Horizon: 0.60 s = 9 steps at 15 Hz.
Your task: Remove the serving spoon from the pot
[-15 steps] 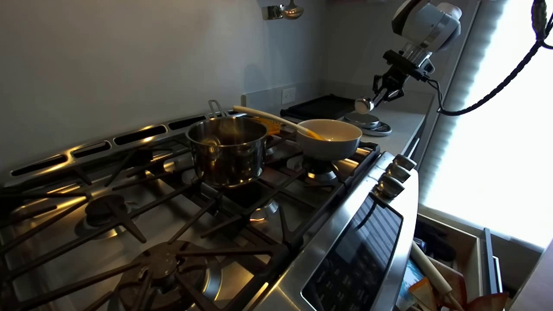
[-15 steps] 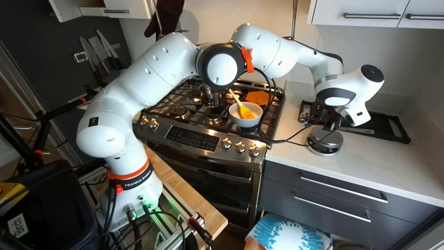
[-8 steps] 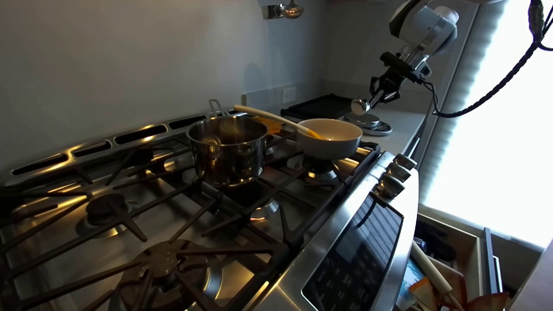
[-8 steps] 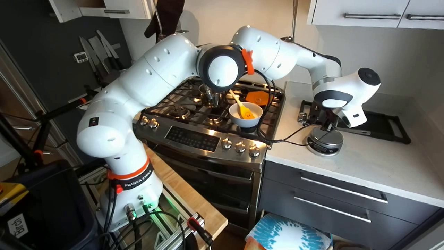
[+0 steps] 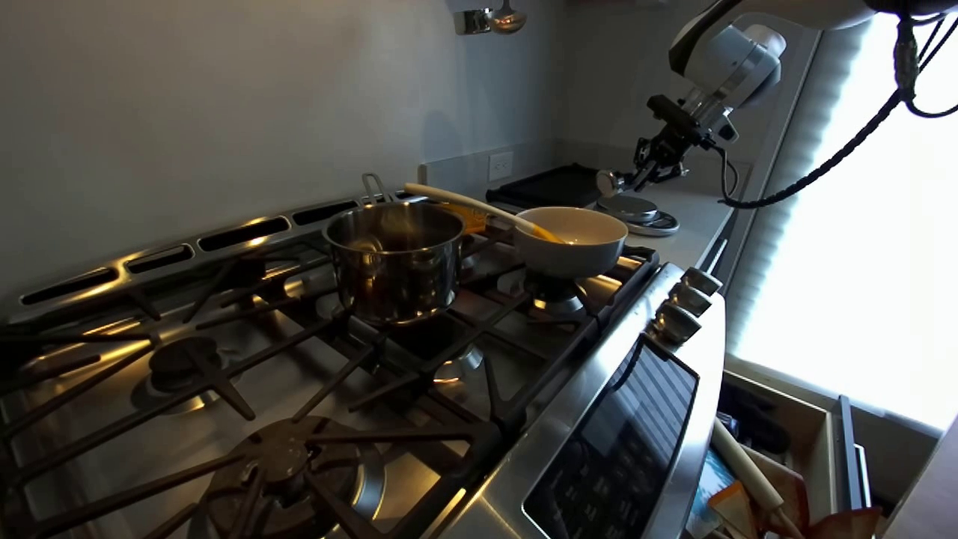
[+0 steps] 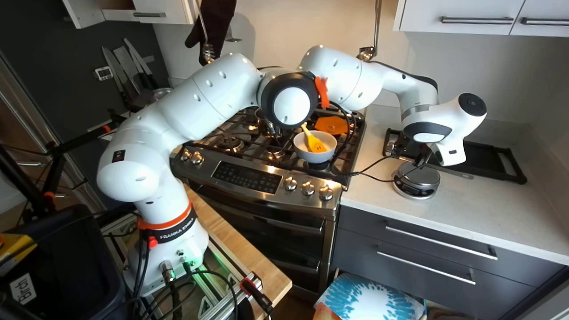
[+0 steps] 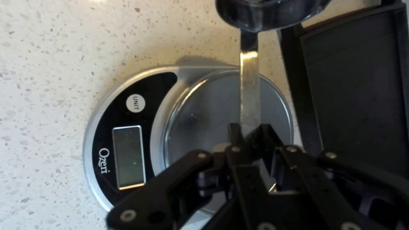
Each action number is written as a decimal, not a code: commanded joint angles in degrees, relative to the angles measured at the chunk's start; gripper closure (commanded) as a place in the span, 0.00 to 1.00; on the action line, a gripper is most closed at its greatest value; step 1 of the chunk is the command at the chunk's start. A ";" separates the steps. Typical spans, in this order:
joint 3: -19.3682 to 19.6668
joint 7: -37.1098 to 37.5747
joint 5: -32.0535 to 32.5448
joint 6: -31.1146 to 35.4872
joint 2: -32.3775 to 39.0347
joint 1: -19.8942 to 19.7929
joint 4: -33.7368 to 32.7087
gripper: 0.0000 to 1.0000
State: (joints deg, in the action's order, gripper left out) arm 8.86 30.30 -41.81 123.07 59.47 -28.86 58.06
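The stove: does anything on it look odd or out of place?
Possibly: the bowl, with a yellow-headed spoon leaning in it, sits over a burner, though it looks like tableware. An orange pad also lies on the stove behind it. I see no spill.

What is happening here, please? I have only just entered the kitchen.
The robot's gripper is closed on the handle of a metal ladle, holding it above the kitchen scale on the counter. On the stove stand a saucepan and a white bowl. A yellow spoon rests in the bowl, not gripped.
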 commanded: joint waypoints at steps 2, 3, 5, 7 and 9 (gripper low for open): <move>-0.81 5.66 0.26 0.19 4.22 -1.80 -4.97 0.95; -0.90 6.28 0.34 0.24 4.79 -1.93 -5.34 0.95; -1.29 7.36 0.33 0.31 6.01 -2.17 -6.73 0.95; -0.46 8.22 -0.42 0.17 7.95 -1.78 -9.64 0.95; -0.31 9.56 -0.19 -0.03 9.26 -1.79 -12.02 0.95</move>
State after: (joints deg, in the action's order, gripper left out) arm 8.68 37.09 -41.80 123.52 64.84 -29.94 52.67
